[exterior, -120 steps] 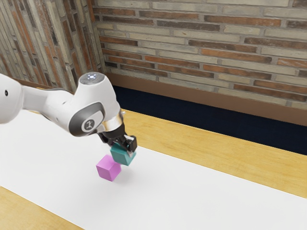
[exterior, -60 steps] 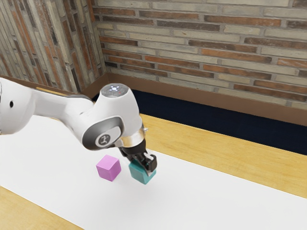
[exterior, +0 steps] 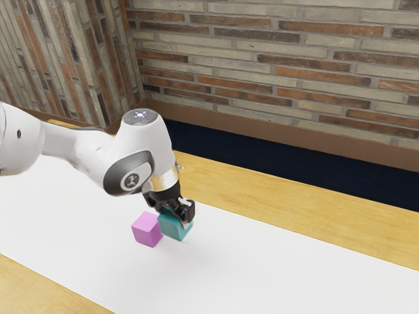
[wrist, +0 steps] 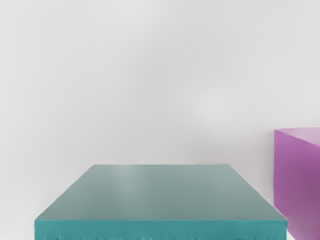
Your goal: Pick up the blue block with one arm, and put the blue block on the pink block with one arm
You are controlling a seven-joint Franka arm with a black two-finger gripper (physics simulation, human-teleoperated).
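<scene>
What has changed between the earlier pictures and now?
The gripper, shut on the teal block, swung toward the exterior view's right, then back toward its left, ending close beside the pink block. The grip never let go; the pink block stayed put.

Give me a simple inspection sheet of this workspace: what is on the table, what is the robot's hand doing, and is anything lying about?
Surface: white mat over a wooden table.
Job's things: blue block, teal in look, close beside the pink block on the exterior view's right of it, not on top of it; whether they touch, cannot tell.
Clutter: nothing seen.
Grippers: gripper shut on the blue block from above.
Cables: nothing seen.
Surroundings: brick walls, dark floor behind the table.
</scene>
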